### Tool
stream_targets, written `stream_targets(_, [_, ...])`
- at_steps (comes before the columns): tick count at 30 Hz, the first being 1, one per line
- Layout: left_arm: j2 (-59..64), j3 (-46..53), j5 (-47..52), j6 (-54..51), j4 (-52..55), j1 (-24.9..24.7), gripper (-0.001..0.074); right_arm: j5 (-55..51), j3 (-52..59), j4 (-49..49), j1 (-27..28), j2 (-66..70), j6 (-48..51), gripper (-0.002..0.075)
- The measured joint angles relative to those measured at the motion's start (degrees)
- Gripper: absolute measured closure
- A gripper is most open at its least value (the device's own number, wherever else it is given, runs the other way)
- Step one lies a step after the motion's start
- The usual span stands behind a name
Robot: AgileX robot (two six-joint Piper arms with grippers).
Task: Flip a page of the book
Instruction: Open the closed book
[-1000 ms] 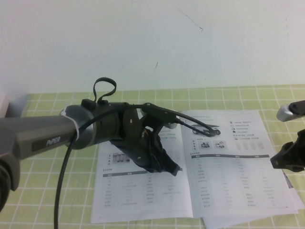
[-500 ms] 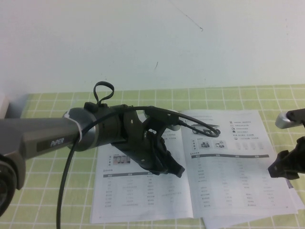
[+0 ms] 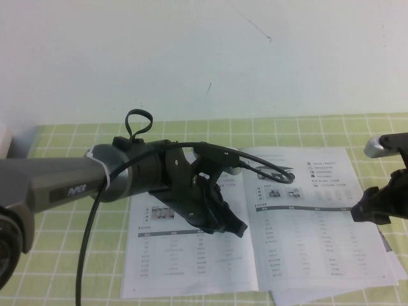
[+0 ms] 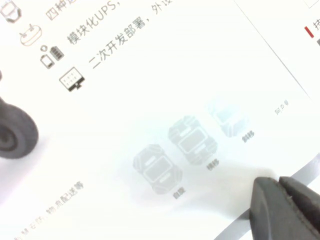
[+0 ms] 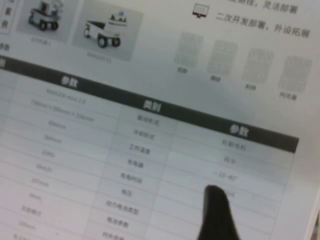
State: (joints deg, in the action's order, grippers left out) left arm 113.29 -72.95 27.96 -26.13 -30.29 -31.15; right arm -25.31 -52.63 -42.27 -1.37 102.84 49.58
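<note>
The book lies open and flat on the green checked cloth. Its right-hand page shows small cart pictures above a grey table, seen close in the right wrist view. My left gripper hangs low over the left page near the spine. In the left wrist view the left gripper has its fingers pressed together at the paper, beside a page edge. My right gripper is over the outer edge of the right page. A dark part of it shows above the table print.
The left arm and its looped cable reach across from the left. Further sheets stick out under the book at the near right. A white wall stands behind the table. A pale object sits at the far left.
My right gripper has moved left, in over the right page's outer edge. My left gripper shifted slightly right at first and has held still since.
</note>
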Motion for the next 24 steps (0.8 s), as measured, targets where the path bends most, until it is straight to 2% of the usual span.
stream_targets(24, [0.0,0.0,0.0,-1.2,0.0,0.0,0.0738,-0.3,-0.5,-6.9,0.0,4.1,5.0,0.03])
